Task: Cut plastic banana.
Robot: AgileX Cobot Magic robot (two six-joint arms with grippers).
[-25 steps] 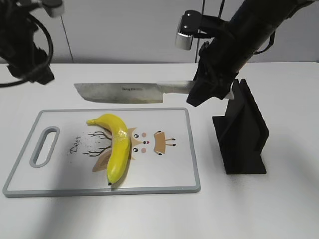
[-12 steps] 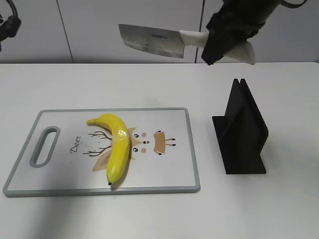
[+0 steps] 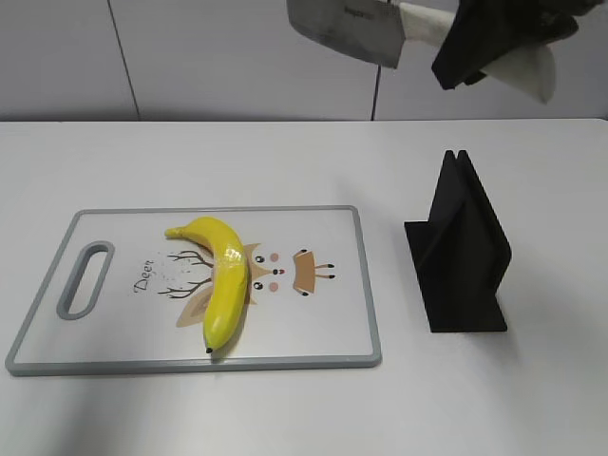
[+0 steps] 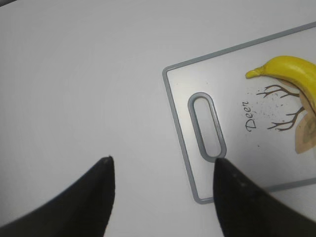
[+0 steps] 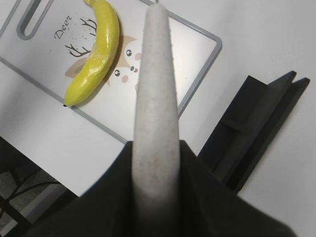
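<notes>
The yellow plastic banana (image 3: 222,277) lies whole on the white cutting board (image 3: 323,323), left of its middle; it also shows in the left wrist view (image 4: 291,69) and the right wrist view (image 5: 96,54). My right gripper (image 3: 480,43) is shut on the pale handle (image 5: 155,98) of a cleaver knife (image 3: 347,27), held high above the table at the top of the exterior view, blade pointing left. My left gripper (image 4: 160,170) is open and empty, high above the table left of the board's handle slot (image 4: 206,126); it is out of the exterior view.
A black knife stand (image 3: 461,252) stands on the white table right of the board, and shows in the right wrist view (image 5: 252,128). The board (image 4: 217,64) has a grey rim and a deer drawing.
My right gripper has lifted the knife from just above the board's far edge up and to the right, to the top of the view. The left arm has left the exterior view.
</notes>
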